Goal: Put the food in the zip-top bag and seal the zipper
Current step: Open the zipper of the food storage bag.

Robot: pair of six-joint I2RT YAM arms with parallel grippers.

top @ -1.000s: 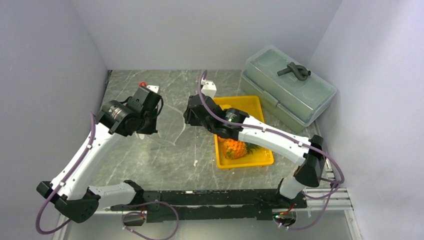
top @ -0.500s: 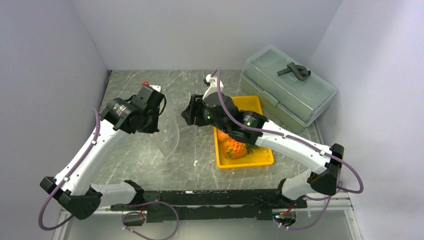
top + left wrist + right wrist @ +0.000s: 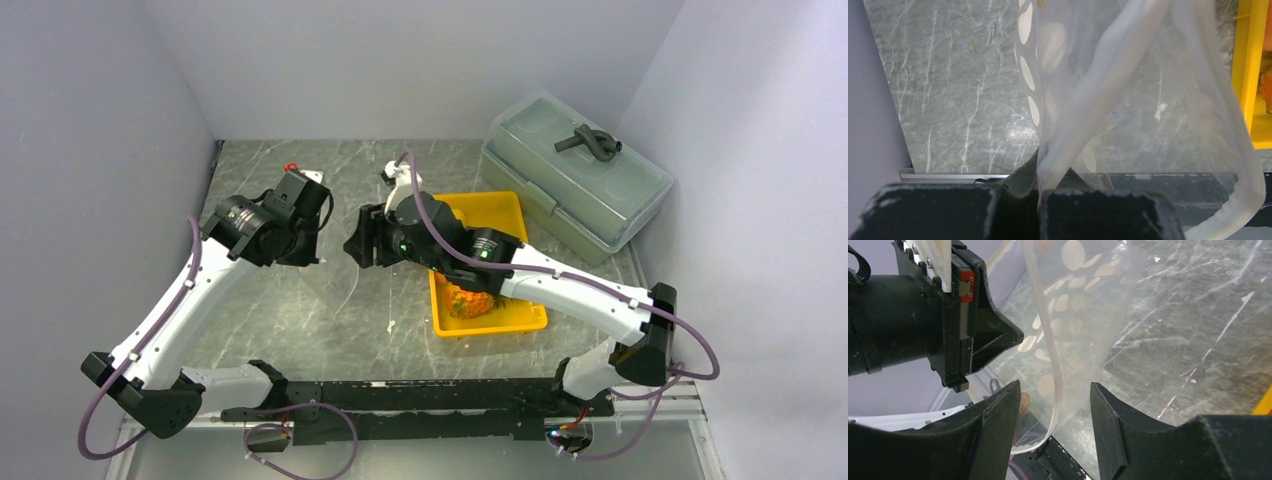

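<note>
Stage: we judge the task to be early, at opening the mouth for loading; nothing is sealed.
Zip-top bag: one, clear with white dots, held up off the table between the two arms, its mouth slack and gaping.
Zipper: one whitish strip along the mouth edge, unpressed; in the right wrist view it runs down through the gap between the right fingers.
Left pincer: one, clamped tight on a corner of the bag at the mouth edge.
Right pincer: one, jaws parted and astride the zipper strip, gripping nothing that we can see.
Pineapple: one, orange, lying in the near half of the tray, partly under the right arm.
Other produce: we cannot count it; the right arm covers the middle of the tray, and the left wrist view shows only an orange sliver at its right edge.
Bag contents: we make out no piece for certain behind the printed dots.
Yellow tray: one, on the table right of the bag, well apart from it.
Lidded box: one, grey-green, closed, at the far right.
Done: bag lifted and held by one corner.
Left: spread the mouth, load every piece, press the zipper shut along its length.
</note>
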